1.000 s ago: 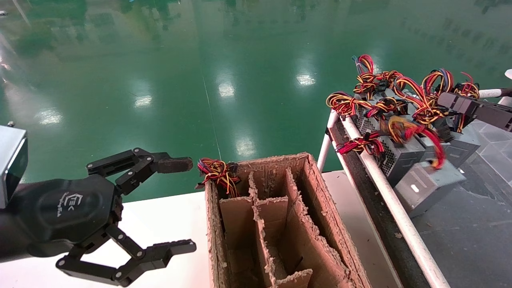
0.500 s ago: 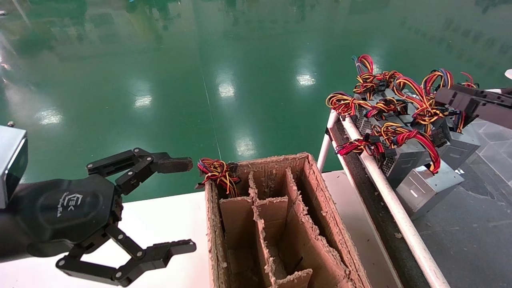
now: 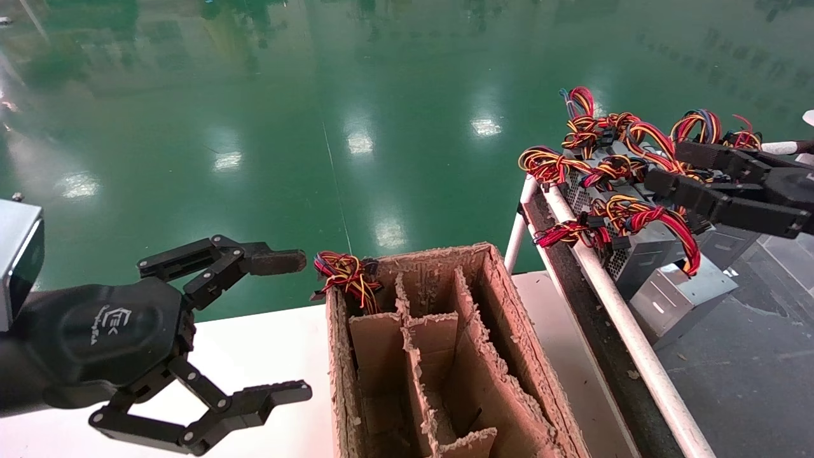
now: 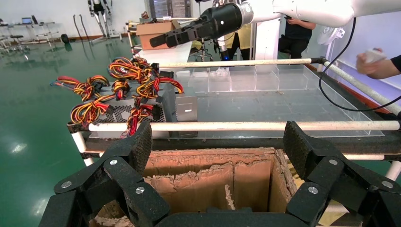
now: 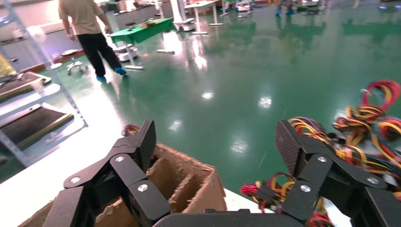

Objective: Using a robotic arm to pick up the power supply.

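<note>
Approach step: right gripper (image 3: 664, 166) is held open over the power supply (image 3: 636, 245) on the rack, so descent and closing are needed next; left gripper (image 3: 289, 327) is parked open

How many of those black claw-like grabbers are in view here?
2. The black linkage-fingered left tool sits open beside the brown cardboard box; the right tool, also open, hovers over the grey metal power supplies on the rack.
</note>
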